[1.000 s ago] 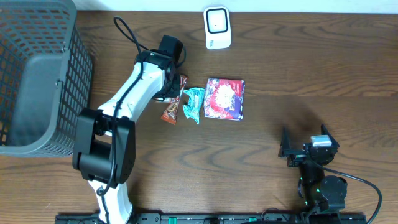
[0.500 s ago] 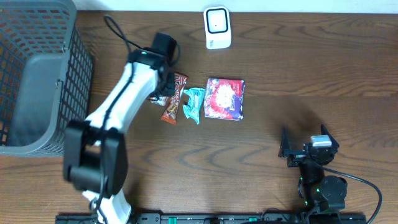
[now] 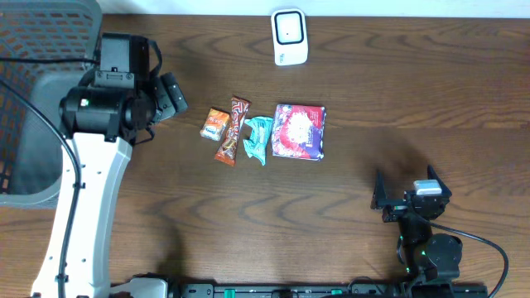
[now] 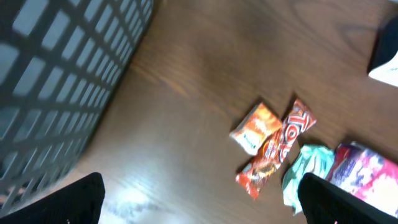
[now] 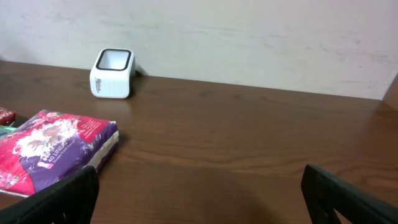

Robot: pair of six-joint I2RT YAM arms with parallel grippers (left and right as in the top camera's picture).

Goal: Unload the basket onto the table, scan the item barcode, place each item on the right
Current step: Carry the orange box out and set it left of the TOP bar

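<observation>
Four snack items lie in a row mid-table: a small orange packet [image 3: 216, 124], a red bar [image 3: 233, 141], a teal packet [image 3: 258, 138] and a purple-and-red bag [image 3: 299, 131]. The white barcode scanner [image 3: 290, 36] stands at the table's back edge. My left gripper [image 3: 168, 98] hovers open and empty, left of the orange packet and apart from it. Its wrist view shows the orange packet [image 4: 256, 127], red bar [image 4: 278, 147] and teal packet [image 4: 308, 169] ahead to the right. My right gripper [image 3: 406, 200] rests open at the front right, facing the scanner [image 5: 112, 73] and the bag [image 5: 56, 149].
A grey mesh basket [image 3: 33, 108] fills the back-left corner, right beside my left arm, and its wall [image 4: 56, 81] looms on the left of the left wrist view. A pale wall runs behind the table.
My left gripper has opened, let go of the orange packet and swung away left toward the basket. The packet now lies on the table beside the red bar. The right arm has not moved.
</observation>
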